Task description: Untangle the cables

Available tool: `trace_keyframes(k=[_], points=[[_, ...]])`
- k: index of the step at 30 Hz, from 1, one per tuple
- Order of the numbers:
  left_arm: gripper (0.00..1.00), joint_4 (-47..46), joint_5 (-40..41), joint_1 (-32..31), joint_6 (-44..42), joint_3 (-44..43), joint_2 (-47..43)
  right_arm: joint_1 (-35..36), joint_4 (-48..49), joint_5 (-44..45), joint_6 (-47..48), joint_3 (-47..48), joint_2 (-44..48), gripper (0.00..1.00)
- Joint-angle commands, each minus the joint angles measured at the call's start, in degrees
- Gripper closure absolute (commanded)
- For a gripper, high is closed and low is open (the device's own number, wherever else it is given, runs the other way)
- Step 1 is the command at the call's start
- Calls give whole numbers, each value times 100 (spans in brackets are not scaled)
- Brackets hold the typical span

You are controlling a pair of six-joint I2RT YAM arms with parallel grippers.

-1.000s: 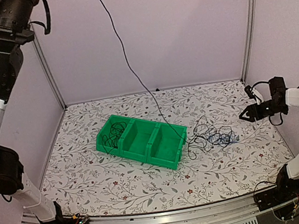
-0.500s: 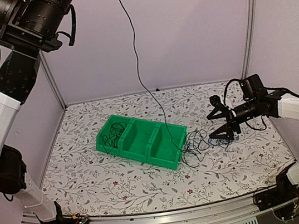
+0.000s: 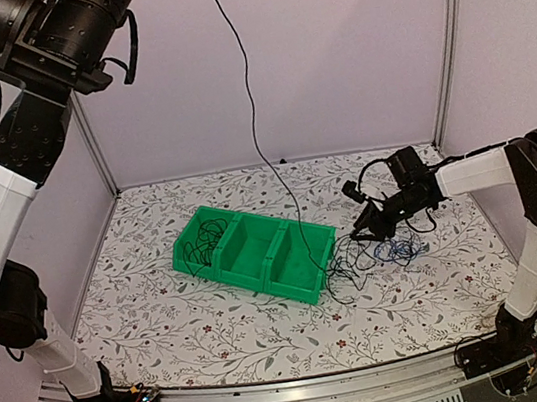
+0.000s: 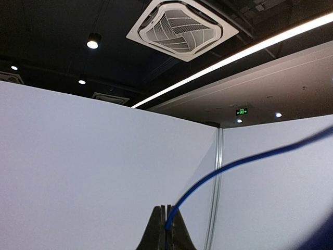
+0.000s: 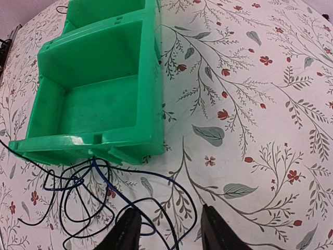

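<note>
Barely started: left gripper (image 4: 166, 213), raised high, pinches one thin blue cable (image 4: 234, 162) with jaws pressed together, right gripper (image 5: 169, 219) hangs spread over the black-and-blue thin-wire tangle (image 3: 377, 251) just beside the green plastic three-compartment bin (image 3: 256, 255), knot judged mostly intact.

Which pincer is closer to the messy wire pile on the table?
Right. The right pincer is down at the wire pile; the left pincer is high overhead, pinching a blue wire.

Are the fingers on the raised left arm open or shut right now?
Shut. In the left wrist view the left fingers press together, pinching a blue cable that rises from between them.
</note>
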State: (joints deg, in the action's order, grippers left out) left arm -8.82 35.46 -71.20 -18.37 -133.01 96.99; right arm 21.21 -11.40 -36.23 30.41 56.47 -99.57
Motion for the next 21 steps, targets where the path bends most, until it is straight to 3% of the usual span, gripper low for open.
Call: trace_keyframes(k=[1,4,5,9,13,21], points=[[100,-3,63,10,22,-140,-80,-178,-116,151,-485,634,-647,76],[100,29,-62,-8,52,-477,16,-489,-678,40,-479,1032,-994,98],[100,16,-105,-16,46,-560,39,-594,-808,207,-443,1071,-1053,100],[100,-215,-231,-149,-103,-729,33,-1219,-1000,1181,-591,1152,-1084,100],[100,-939,-354,-593,-879,-874,-55,-1803,-1152,1855,-716,1192,-1023,100],[100,-1912,-668,-1193,-1648,-919,-265,-1893,-982,2795,-706,1060,-1152,100]])
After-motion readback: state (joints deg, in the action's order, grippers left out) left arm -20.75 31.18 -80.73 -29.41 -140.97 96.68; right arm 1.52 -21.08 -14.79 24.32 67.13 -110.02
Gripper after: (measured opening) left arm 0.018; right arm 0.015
